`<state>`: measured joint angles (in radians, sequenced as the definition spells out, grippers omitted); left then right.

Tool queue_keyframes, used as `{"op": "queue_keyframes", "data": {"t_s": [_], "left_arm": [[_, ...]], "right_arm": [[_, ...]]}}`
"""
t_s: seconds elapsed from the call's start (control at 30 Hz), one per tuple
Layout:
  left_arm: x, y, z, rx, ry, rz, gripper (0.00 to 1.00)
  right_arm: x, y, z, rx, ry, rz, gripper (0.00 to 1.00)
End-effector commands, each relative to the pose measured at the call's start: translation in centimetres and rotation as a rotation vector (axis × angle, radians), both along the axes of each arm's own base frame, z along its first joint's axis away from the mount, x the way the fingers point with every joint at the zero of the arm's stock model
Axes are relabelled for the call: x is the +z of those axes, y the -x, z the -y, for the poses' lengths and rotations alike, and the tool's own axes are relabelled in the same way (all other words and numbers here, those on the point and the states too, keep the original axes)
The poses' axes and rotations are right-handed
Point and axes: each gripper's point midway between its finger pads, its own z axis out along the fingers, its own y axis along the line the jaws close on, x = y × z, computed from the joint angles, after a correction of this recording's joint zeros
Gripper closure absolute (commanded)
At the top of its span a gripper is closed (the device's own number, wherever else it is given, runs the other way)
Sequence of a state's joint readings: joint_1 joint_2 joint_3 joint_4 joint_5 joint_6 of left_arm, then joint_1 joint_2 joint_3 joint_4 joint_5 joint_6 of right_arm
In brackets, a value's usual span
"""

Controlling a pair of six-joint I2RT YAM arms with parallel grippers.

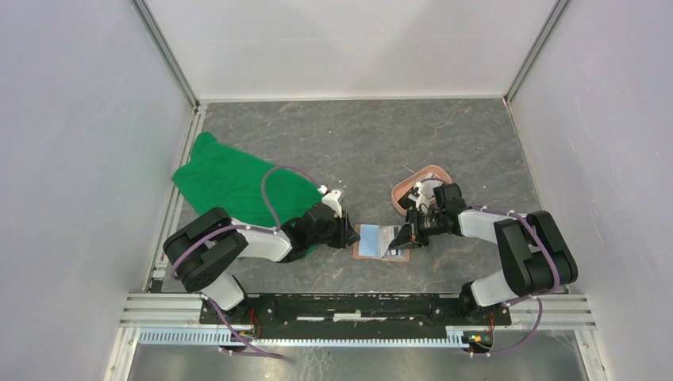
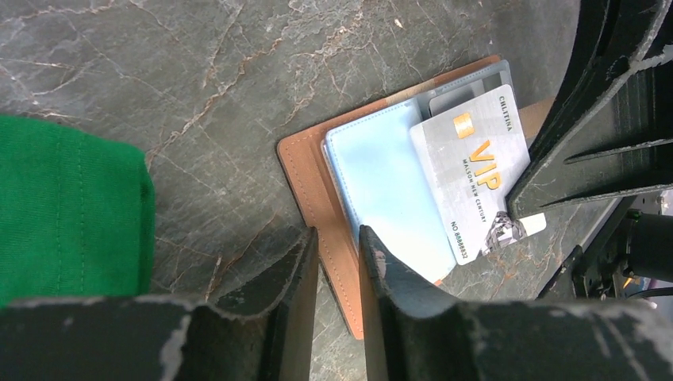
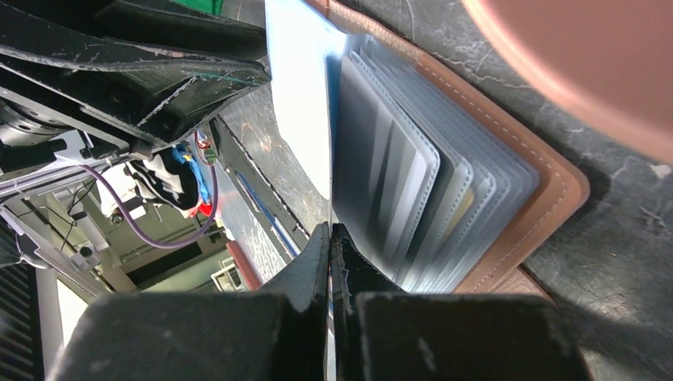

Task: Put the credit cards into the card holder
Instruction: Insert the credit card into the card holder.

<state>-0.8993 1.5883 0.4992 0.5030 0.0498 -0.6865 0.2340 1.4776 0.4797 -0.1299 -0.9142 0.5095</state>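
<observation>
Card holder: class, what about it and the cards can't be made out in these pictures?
Silver card, one corner: left wrist view, under the right gripper.
Cards in the sleeves of the card holder: right wrist view, blurred, uncountable.
Tray contents: top view, right arm covers most.
Left gripper: whether it grips the card holder; left wrist view, contact unclear.

The pale credit card point(image 2: 474, 171) reads "CHLITINA" and "VIP".

A robotics lab test cell — plain white panel walls point(image 1: 79, 119) in aluminium framing point(image 1: 168, 59) enclose a grey marble-patterned tabletop point(image 1: 357, 135), with a left arm point(image 1: 238, 242) and right arm point(image 1: 524, 246) bolted to a black rail point(image 1: 357, 305), purple cables point(image 1: 267, 190) trailing.
</observation>
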Motion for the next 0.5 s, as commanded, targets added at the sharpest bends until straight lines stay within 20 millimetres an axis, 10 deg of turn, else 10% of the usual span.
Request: {"op": "queue_keyframes", "data": {"t_s": [0.0, 0.47], "left_arm": [[-0.54, -0.22, -0.01, -0.028, -0.058, 0.039, 0.69], [-1.02, 0.34, 0.2, -0.056, -0.061, 0.017, 0.77]], "right_arm": [[0.09, -1.04, -0.12, 0.015, 0.019, 0.042, 1.0], [-0.57, -1.7, 0.36, 0.017, 0.072, 0.092, 1.0]]}}
